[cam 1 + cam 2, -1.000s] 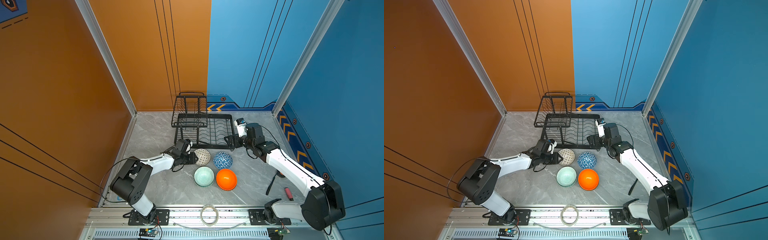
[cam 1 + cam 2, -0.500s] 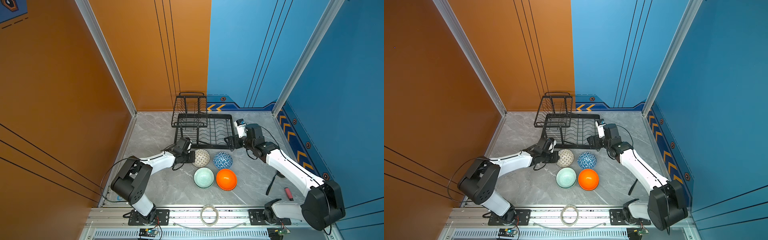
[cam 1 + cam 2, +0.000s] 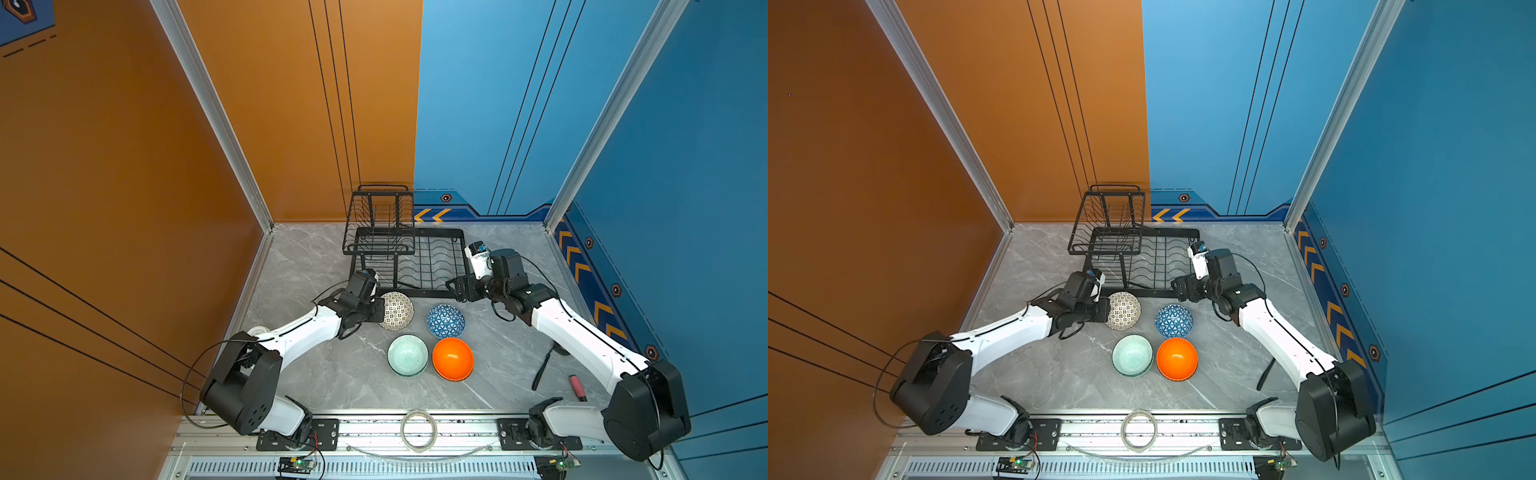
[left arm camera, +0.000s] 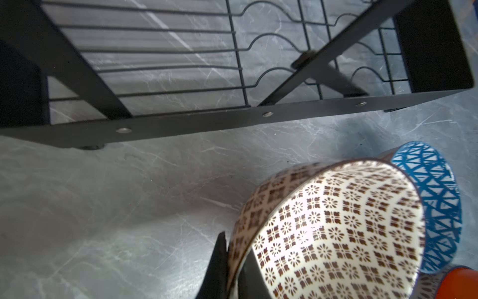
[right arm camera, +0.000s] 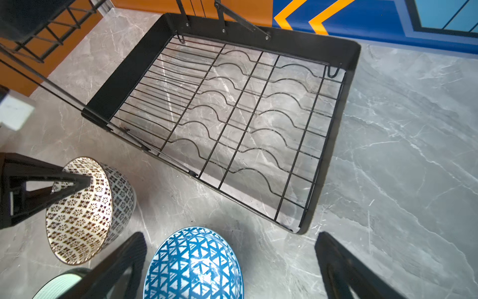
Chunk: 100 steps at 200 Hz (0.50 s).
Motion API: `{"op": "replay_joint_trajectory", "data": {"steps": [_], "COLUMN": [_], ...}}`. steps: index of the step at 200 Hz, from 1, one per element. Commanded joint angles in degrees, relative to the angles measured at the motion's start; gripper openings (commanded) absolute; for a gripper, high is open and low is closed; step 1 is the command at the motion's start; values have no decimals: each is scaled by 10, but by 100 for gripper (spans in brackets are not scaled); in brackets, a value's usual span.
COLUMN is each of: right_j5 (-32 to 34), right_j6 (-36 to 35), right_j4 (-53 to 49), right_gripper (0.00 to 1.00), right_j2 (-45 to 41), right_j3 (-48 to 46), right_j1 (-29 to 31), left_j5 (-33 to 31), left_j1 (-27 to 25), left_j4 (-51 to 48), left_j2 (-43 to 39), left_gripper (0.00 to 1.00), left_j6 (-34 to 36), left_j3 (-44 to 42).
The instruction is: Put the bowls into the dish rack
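Observation:
My left gripper (image 3: 380, 311) (image 3: 1106, 311) (image 4: 232, 248) is shut on the rim of the white bowl with the dark lattice (image 3: 397, 311) (image 3: 1123, 311) (image 4: 336, 233) (image 5: 77, 214). That bowl is tipped on its side just in front of the dish rack (image 3: 419, 294) (image 3: 1142, 293) (image 4: 232, 121) (image 5: 351, 67). The blue triangle bowl (image 3: 445, 321) (image 3: 1174, 321) (image 5: 194, 264), the mint bowl (image 3: 407, 355) (image 3: 1132, 355) and the orange bowl (image 3: 452, 358) (image 3: 1177, 358) sit on the table. My right gripper (image 3: 455, 289) (image 3: 1179, 289) (image 5: 229, 235) hangs open above the blue bowl, by the rack's front right corner, holding nothing.
The rack's raised upper basket (image 3: 380, 220) stands at its left end, and its lower tray holds nothing. A tape ring (image 3: 418, 430) lies on the front rail. A black tool (image 3: 542, 368) and a small red item (image 3: 577, 387) lie at the right.
My left gripper has shut on the lattice bowl's rim, and the bowl has tipped from flat onto its side. The right arm has moved slightly.

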Motion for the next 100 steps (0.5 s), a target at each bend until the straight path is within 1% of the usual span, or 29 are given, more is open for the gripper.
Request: {"op": "replay_joint_trajectory", "data": {"steps": [1, 25, 50, 78, 100], "right_j5": [-36, -74, -108, -113, -104], "right_j6": [5, 18, 43, 65, 75], "right_j4": [-29, -30, -23, -13, -15], "right_gripper": [100, 100, 100, 100, 97], "right_j2": [-16, -25, -30, -30, -30], "right_j3": [21, 28, 36, 45, 45], "right_j1": [5, 12, 32, 68, 89], "left_j5": [-40, -73, -107, -130, -132], "left_j1": [-9, -24, -51, -78, -89], "left_j4": [9, 15, 29, 58, 73], "left_j2": [-45, -70, -84, -85, -81], "left_gripper": [0, 0, 0, 0, 0], "left_j6": [26, 48, 67, 78, 79], "left_j3": [-2, 6, 20, 28, 36]}}
